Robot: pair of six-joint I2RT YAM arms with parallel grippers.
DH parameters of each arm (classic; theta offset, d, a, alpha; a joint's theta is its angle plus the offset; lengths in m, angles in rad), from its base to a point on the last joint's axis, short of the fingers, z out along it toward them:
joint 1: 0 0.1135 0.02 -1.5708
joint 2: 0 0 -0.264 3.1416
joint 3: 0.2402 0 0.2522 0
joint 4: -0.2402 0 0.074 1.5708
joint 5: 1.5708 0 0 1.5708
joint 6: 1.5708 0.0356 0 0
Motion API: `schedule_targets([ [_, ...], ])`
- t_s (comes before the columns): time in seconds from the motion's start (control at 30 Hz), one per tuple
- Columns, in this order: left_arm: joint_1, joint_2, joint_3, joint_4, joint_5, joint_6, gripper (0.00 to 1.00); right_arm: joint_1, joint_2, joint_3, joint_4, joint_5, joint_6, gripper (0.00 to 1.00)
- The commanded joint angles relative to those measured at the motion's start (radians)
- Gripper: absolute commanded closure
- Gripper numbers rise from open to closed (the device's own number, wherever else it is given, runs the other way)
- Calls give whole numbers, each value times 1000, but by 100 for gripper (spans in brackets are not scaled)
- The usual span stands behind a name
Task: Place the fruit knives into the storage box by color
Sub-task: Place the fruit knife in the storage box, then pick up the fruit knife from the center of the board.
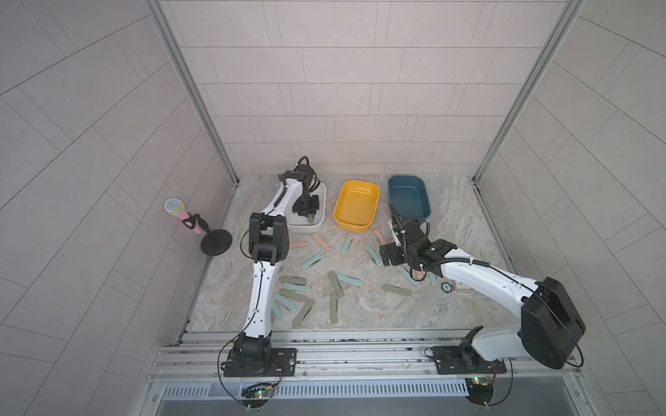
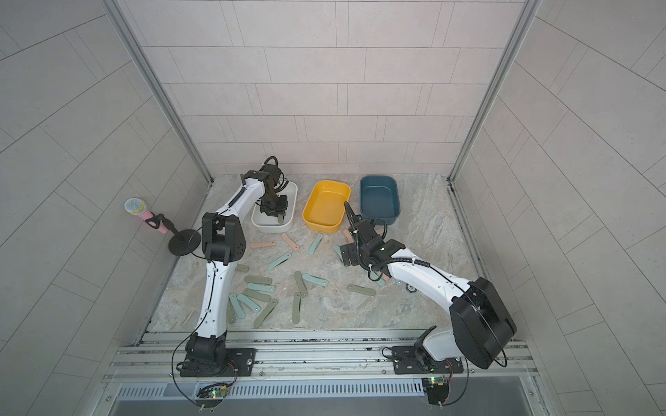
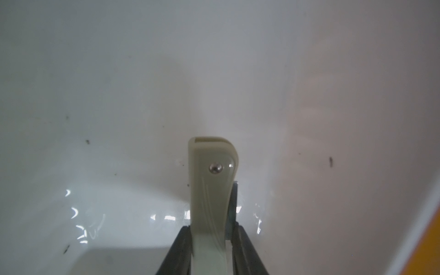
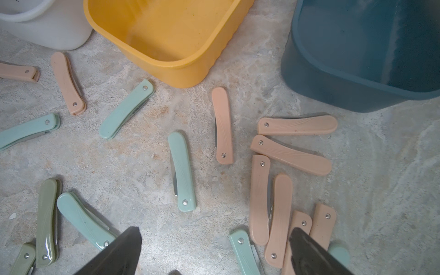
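In both top views the left gripper (image 1: 309, 213) is clenched on one olive-green flat fruit knife (image 1: 311, 219). It hangs inside the white rectangular plastic box (image 1: 317, 227), with the knife pointing down toward the floor of the box. The yellow rectangular plastic box (image 1: 355, 228) and the dark blue rectangular plastic box (image 1: 427, 212) beside it look empty. The other knives, olive-green, light teal and peach-pink, lie scattered on the marble-patterned table (image 1: 378, 313). The right gripper (image 1: 382, 256) hovers low over them, near the blue box.

In the left wrist view the black fingers (image 3: 181, 240) pinch the olive knife around its middle. Its riveted end stands free over the glossy white floor, and I cannot tell if it touches. A thin grey blade edge shows at one side. I judge that the step in hand is the release. It is better to bring the end close to the floor and open the jaws slowly, so that the knife lies flat and does not bounce. Then the gripper should rise straight, away from the wall.

In the right wrist view the jaws of the right gripper stand wide apart and hold nothing. Under them the peach-pink knives (image 4: 278, 214) are packed close, some of them touching. One light teal knife (image 4: 182, 171) lies alone and would probably be easier to pick.
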Motion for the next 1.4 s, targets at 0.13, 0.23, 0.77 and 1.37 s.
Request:
schedule_targets([
  [0.13,-2,31,40,18,-135,40,87,3,8,16,-30,-9,-13,0],
  [0.23,0,58,75,10,-135,38,85,3,11,21,-36,-11,-14,0],
  [0.77,-7,-219,-31,-59,-26,-11,28,3,10,41,-120,1,-100,11],
  [1.37,-130,-783,-932,282,49,-112,0,18,315,215,-142,-70,-140,48],
])
